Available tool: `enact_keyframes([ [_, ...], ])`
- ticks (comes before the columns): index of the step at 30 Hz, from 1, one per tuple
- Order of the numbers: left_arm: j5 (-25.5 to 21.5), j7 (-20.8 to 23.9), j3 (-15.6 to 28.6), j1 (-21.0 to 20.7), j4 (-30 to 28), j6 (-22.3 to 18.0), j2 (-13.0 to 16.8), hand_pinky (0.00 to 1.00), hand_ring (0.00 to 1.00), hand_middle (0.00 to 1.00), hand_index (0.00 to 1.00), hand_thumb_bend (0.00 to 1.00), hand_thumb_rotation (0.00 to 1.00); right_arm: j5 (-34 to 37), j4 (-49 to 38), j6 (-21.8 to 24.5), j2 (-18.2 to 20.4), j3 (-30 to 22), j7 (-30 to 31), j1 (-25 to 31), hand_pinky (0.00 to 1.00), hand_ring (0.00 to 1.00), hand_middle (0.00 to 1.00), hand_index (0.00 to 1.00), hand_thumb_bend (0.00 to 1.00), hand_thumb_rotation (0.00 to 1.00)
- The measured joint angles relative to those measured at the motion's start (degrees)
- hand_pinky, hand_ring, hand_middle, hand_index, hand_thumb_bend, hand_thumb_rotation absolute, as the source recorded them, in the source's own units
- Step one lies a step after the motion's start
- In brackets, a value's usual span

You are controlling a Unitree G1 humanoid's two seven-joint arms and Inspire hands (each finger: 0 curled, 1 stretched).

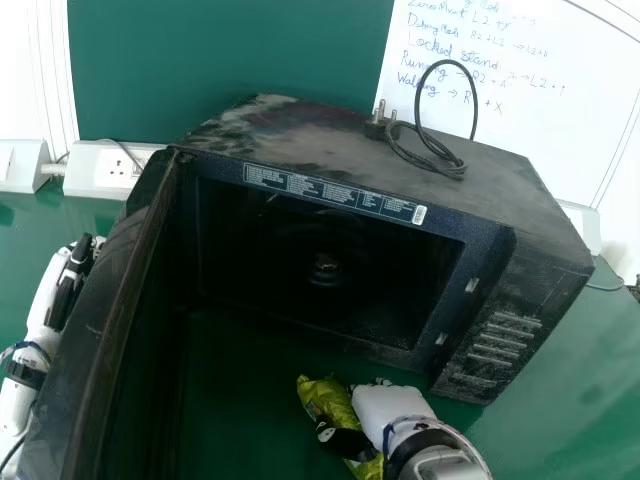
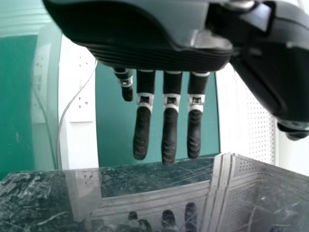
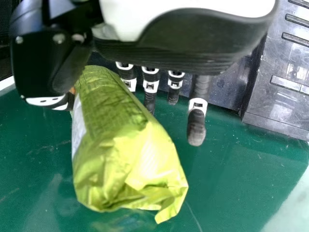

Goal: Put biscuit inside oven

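While the oven door stands wide open on the head view's left, the packet is outside, in front of the opening. Right hand has that 1 green packet pinched between thumb and fingers, crinkled end sticking out past the grip. Can't tell if the packet touches the counter. Biscuit itself is hidden by the wrapper, if it's in there.

Oven cavity: dark, 1 small round fitting inside. 1 label strip runs along the top edge of the opening.

Left hand is beyond the door's outer side, fingers partly curled, thumb well apart, holding nothing.

On top of the oven: 1 black cable, looped, with its plug. Behind: 1 whiteboard with handwriting, 1 white socket panel on the left.
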Motion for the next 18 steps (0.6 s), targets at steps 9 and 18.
enact_keyframes([
  [9, -0.02, -0.12, 0.0, 0.0, 0.05, -0.07, 0.0, 0.29, 0.37, 0.42, 0.48, 0.51, 0.07, 1.88, -1.38, -0.24, -0.48, -0.78, -3.1, 2.25, 0.38, 0.43, 0.49, 0.49, 0.53, 0.0],
  [18, -0.01, -0.07, 0.0, 0.0, -0.02, -0.08, -0.04, 0.29, 0.37, 0.42, 0.48, 0.51, 0.07, 8.43, -6.88, -0.19, -0.59, -4.77, -3.52, 4.35, 0.49, 0.41, 0.48, 0.48, 0.53, 0.0],
])
